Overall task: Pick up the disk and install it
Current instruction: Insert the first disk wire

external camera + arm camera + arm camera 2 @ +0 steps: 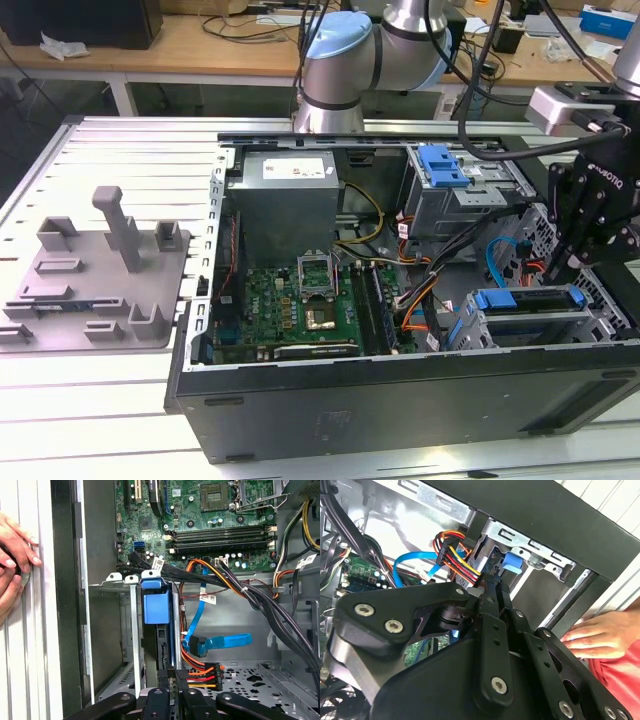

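**A:** Status? Sweep from the exterior view's left.

**B:** Grey fixture plate [100, 290] is on the slotted counter [130, 150], a thin memory module in its holders. Next is the open PC case [400, 400]: grey power supply [285, 200] at the back, motherboard [290, 305] in front of it.

**A:** And the disk?

**B:** The disk [530, 298] is in the drive cage at the near corner of the case, on the exterior view's right. The first wrist view shows it edge-on in its slot, with its blue frame [156, 602] between the cage rails.

**A:** Gripper?

**B:** The gripper [565, 268] is right over that cage. Its fingers [166, 680] are almost closed, most likely on something thin, tips just at the disk's edge, beside the power plug [200, 675]. I can't tell whether it's the disk they hold.

**A:** Anything else?

**B:** A person's hand [15, 542] is resting on the counter, just outside the case wall.
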You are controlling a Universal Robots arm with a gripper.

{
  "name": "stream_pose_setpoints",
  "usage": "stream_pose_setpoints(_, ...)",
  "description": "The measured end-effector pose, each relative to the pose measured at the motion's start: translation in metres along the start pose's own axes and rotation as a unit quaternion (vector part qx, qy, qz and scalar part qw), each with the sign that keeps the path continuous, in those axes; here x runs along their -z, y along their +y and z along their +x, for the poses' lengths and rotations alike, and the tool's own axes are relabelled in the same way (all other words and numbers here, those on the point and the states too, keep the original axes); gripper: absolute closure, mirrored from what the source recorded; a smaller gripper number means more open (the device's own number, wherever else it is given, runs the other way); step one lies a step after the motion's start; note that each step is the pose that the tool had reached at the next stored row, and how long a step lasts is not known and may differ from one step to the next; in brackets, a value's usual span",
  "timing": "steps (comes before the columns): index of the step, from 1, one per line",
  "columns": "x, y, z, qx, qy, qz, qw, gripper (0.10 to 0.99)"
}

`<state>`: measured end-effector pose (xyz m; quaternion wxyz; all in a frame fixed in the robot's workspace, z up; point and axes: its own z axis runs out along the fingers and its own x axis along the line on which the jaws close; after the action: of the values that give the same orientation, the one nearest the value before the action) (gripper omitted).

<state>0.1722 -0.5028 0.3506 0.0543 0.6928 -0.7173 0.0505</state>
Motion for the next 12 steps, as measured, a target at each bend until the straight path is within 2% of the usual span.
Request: stream_pose_setpoints(12, -0.0022, 0.0008, 0.0012, 0.000, -0.0001, 0.0000, 1.0000, 0.922)
